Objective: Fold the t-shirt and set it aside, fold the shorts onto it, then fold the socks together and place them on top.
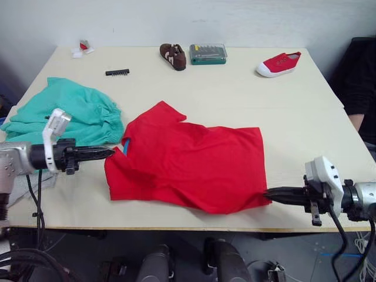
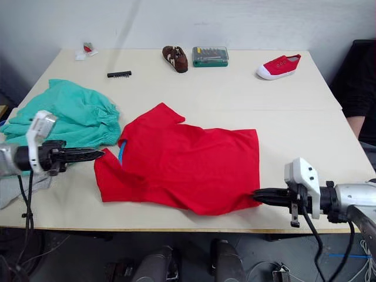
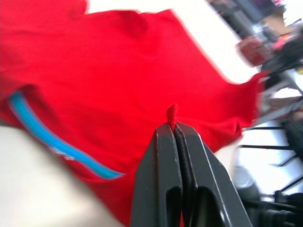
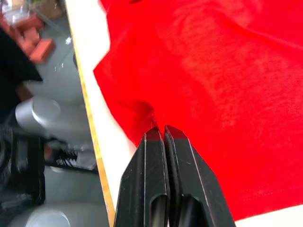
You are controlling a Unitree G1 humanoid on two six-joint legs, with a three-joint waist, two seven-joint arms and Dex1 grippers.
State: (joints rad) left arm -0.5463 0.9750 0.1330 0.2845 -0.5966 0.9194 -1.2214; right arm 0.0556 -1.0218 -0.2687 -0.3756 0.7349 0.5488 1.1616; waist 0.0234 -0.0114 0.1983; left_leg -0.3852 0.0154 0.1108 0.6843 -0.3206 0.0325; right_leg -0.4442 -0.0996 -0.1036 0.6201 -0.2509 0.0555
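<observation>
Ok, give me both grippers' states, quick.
Left gripper: shut on the t-shirt, pinching cloth at its collar end.
Right gripper: shut on the t-shirt at its hem corner.

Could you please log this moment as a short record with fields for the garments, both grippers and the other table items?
t-shirt: spread flat near the table's front edge
left gripper: shut on the t-shirt's collar-side edge
right gripper: shut on its opposite corner
shorts: crumpled, at the robot's left
far side: brown shoe, red sneaker, bit case

Bright red t-shirt (image 1: 194, 164) with blue neck band; teal-green shorts (image 1: 70, 111); red sneaker (image 1: 279, 63).
</observation>
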